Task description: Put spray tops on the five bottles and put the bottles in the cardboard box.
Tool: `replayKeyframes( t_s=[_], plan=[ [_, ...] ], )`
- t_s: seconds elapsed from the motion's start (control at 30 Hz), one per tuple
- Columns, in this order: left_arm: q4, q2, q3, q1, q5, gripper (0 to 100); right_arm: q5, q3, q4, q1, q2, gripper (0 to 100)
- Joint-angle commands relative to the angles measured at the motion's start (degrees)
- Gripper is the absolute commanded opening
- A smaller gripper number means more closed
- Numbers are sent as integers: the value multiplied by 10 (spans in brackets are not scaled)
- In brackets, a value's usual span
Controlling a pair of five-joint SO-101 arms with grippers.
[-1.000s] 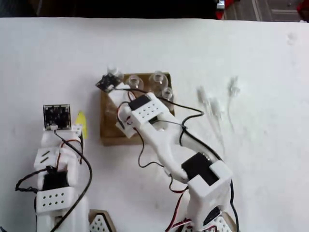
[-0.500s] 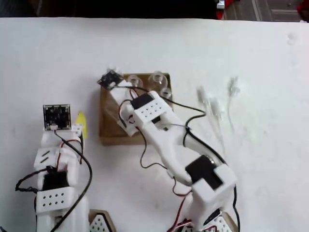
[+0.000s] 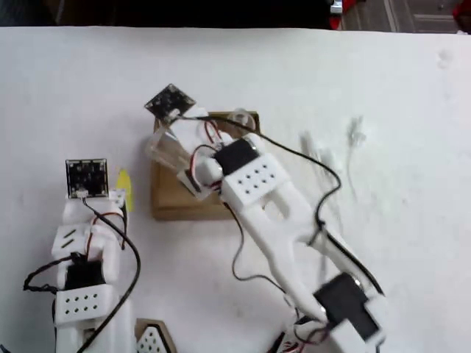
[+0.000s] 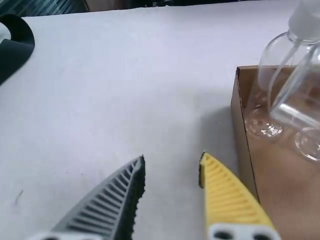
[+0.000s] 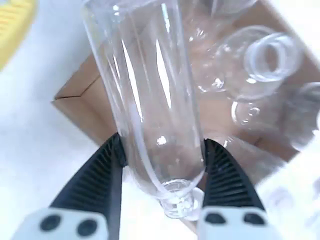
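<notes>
Just changed: over the last second the right arm has risen from low inside the cardboard box, and it now carries 1 clear bottle up and across the box's left rim
Meaning for the task: my reading is that this bottle is coming out because its neck is bare. It needs a spray top before it counts as packed, so capping looks barely begun
Left hand: spread wide, 1 grey finger and 1 yellow, holding nothing, low over the surface just left of the box
Right hand: 2 black fingers pressed against the clear bottle near its neck end, pinching it firmly
Clear bottle, position: tilted, with its body leaning out over the box's left wall and lifted clear of the box floor
Cardboard box: shallow and open-topped, lying between the 2 arms in the high view, with much of it under the right arm
Other bottles: standing in the box with open necks, no tops on those I can make out
Spray tops: whitish with thin tubes, loose on the surface to the right of the box and well apart from the clear bottle. I cannot tell how many
Writing: none legible, with the bottles unlabelled and the box walls plain
</notes>
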Motion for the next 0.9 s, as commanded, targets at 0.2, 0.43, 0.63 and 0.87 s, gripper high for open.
replayKeyframes(
  t_s=[0.2,0.43,0.63,0.87],
  plan=[
    [-15,-8,-30,-7,7,175,57,-18,104,39,-162,59],
    [-15,-8,-30,-7,7,175,122,-16,172,208,-214,59],
    [-15,-8,-29,-7,7,175,150,-16,182,308,-245,59],
    [-15,-8,-29,-8,7,175,155,-6,180,379,-259,59]
  ],
)
